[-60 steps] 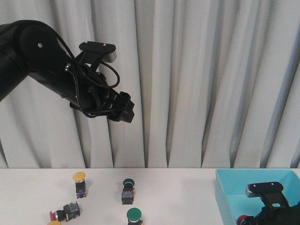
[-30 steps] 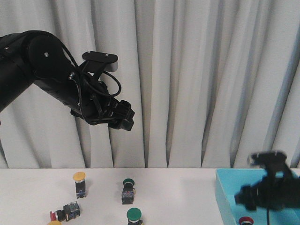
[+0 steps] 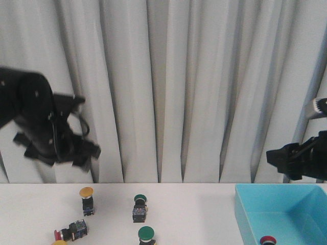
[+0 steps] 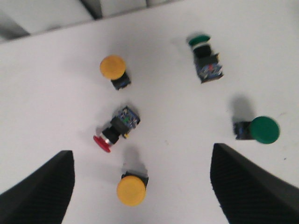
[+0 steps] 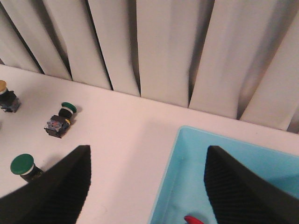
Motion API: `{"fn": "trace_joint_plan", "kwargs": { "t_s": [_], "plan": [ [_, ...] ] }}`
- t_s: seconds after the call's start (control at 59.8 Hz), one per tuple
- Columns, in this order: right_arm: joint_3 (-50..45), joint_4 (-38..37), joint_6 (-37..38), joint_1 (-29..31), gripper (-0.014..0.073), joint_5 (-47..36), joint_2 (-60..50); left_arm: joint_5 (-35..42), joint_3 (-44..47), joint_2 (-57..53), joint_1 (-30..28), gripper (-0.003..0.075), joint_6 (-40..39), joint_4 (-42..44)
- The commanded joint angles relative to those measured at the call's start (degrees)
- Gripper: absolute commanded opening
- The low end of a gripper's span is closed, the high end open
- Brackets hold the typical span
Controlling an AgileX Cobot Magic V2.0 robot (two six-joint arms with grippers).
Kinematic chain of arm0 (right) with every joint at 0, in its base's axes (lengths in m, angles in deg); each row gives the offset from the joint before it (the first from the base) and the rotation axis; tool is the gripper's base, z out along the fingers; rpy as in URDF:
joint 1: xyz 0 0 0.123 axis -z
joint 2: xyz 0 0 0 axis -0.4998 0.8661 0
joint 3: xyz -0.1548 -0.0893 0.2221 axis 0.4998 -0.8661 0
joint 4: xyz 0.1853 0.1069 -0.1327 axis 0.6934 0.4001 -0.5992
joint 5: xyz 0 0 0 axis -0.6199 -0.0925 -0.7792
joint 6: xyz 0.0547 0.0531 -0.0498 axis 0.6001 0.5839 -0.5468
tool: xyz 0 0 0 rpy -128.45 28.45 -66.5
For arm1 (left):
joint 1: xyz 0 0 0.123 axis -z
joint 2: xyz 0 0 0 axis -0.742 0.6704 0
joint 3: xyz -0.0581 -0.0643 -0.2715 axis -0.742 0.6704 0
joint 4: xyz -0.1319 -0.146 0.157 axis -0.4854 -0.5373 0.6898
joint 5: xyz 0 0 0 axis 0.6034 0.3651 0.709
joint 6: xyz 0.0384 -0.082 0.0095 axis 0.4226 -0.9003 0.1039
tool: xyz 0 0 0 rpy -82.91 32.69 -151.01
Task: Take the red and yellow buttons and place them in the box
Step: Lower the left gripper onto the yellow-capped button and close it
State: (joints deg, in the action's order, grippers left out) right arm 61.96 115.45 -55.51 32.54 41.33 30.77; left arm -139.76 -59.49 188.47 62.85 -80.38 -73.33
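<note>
Box [image 3: 245, 214], far right of table: one red button [image 3: 267, 240] inside.
Still out, left side: upright yellow button [image 4: 113, 68]; second yellow button [image 4: 131, 189] nearest; red button [image 4: 114, 130] toppled, long axis diagonal, cap toward near-left.
Left gripper [image 4: 140, 186]: wide apart, empty, above the cluster.
Right gripper [image 5: 147, 186]: wide apart, empty, over the box's edge.

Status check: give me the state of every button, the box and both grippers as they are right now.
Left gripper: open, empty, above the buttons.
Right gripper: open, empty.
Box: holds one red button.
Upright yellow button: standing on table.
Red button on table: lying on its side.
Near yellow button: on table, cap up.
Two green buttons: on table.
</note>
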Motion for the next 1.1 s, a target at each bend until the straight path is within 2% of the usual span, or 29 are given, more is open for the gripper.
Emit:
{"fn": "trace_joint_plan", "kwargs": {
  "t_s": [0.0, 0.218, 0.435, 0.703, 1.088],
  "plan": [
    [1.9, 0.9, -0.1, 0.2, 0.0508, -1.5, -4.2, 4.9, 5.7, -3.1, -1.3, 0.0576, -0.8, -1.2],
    [1.9, 3.4, -0.1, 0.2, 0.0508, 0.1, -7.3, 11.1, 15.2, -3.0, -1.8, 0.0576, 0.5, -1.0],
    [1.9, 3.4, -0.6, 0.2, 0.0508, 0.6, -8.6, 12.6, 20.2, -0.5, -1.8, 0.0576, 0.9, -0.5],
    [1.9, 3.7, -0.6, 0.2, 0.0508, 1.9, -8.6, 11.7, 20.7, 3.4, -1.8, 0.0576, 0.8, -0.4],
    [1.9, 4.7, -0.6, 0.2, 0.0508, 2.5, -8.6, 12.1, 20.6, 6.7, -5.1, 0.0575, -1.3, -1.0]
  ]
}}
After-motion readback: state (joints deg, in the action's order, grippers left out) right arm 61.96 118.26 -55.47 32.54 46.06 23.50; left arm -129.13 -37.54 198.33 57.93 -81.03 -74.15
